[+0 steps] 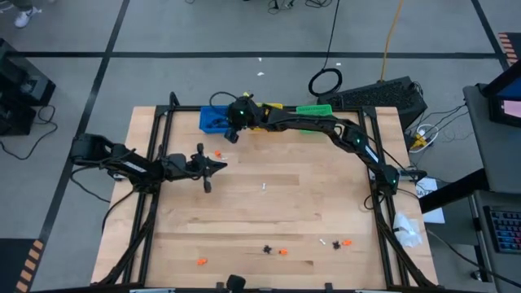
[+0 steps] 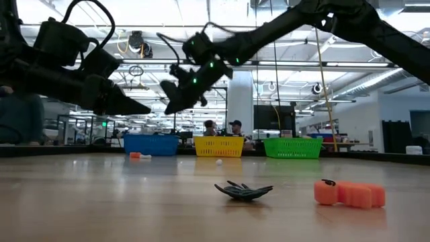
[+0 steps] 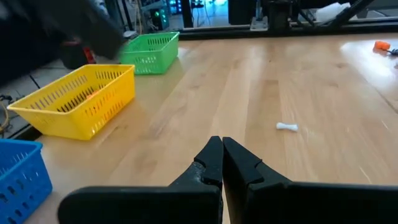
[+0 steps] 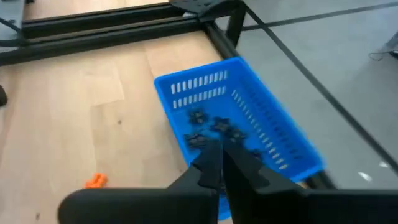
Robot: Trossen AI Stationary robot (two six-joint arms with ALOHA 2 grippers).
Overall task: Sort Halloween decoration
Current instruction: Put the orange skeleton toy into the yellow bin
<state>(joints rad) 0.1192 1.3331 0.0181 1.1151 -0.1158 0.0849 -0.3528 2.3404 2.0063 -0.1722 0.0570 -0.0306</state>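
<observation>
The left gripper [image 1: 218, 167] hangs over the table's left-middle with its fingers [image 3: 211, 158] pressed together on nothing, a small white trinket [image 1: 264, 187] lying on the wood to its right. At the far edge the right gripper [image 1: 230, 133] hovers above the blue bin [image 1: 213, 120], fingers together and empty, with black spidery trinkets [image 4: 214, 129] inside the bin below. More Halloween decoration [image 1: 281, 251], orange, black and white, lies scattered along the table's [image 1: 309, 203] near edge, with one orange piece [image 1: 217, 154] near the blue bin
</observation>
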